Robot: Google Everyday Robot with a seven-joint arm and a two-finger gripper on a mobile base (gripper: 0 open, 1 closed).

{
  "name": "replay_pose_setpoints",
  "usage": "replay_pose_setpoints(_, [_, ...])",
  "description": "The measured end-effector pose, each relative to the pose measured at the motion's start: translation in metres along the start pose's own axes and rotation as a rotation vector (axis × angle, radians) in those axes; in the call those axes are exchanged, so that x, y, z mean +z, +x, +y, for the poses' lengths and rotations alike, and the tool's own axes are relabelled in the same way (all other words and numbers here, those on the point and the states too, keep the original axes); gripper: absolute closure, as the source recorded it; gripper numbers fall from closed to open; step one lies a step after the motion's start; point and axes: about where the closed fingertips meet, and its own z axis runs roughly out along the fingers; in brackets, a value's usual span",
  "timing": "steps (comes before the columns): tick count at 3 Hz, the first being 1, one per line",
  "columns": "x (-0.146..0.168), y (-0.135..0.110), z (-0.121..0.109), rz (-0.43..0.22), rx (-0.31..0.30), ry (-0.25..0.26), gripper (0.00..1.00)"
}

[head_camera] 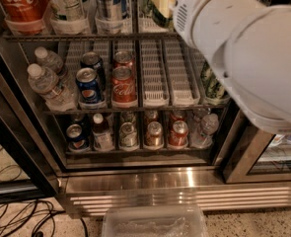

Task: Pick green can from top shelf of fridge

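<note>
The green can (159,0) stands on the middle shelf (86,34) of the fridge (184,184), at its right end. The big white arm (243,48) is just to its right and covers part of it. The gripper is hidden behind that arm, up by the top shelf; its jaws are shut, but I cannot tell if they are holding anything. On the same shelf as the green can, a blue can (89,85) and a red can (124,85) stand side by side, with water bottles (49,83) to their left.
</note>
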Motion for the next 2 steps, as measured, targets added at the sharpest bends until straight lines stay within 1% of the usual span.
replay_pose_setpoints(1, [-0.019,-0.002,0.010,0.062,0.020,-0.084,1.00])
replay_pose_setpoints(2, [-0.023,0.000,0.029,0.091,0.012,-0.144,1.00])
